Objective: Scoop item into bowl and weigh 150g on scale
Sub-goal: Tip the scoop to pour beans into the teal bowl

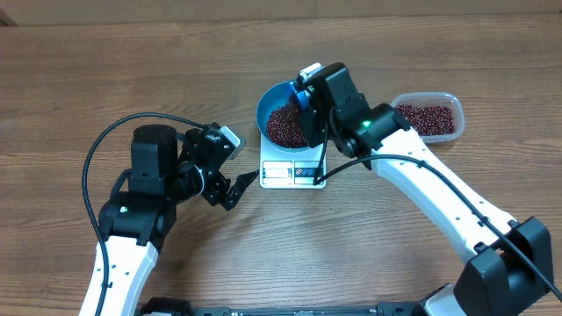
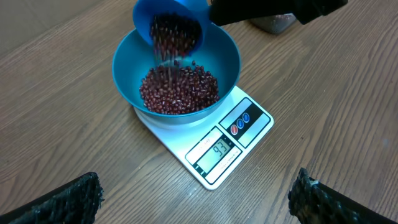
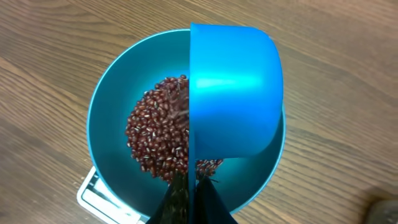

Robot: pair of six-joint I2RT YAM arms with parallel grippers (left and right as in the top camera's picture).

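A wooden table (image 1: 88, 61) fills every view; its surface is mid-brown, with long darker grain streaks running across the overhead view; the light is even and soft, leaving only faint shadows on the wood.

Overhead cam: straight down, far. L wrist: oblique, near. R wrist: top-down, v. close. All share bowl (image 1: 262, 114) (upper-centre overhead), scale (image 1: 290, 173).
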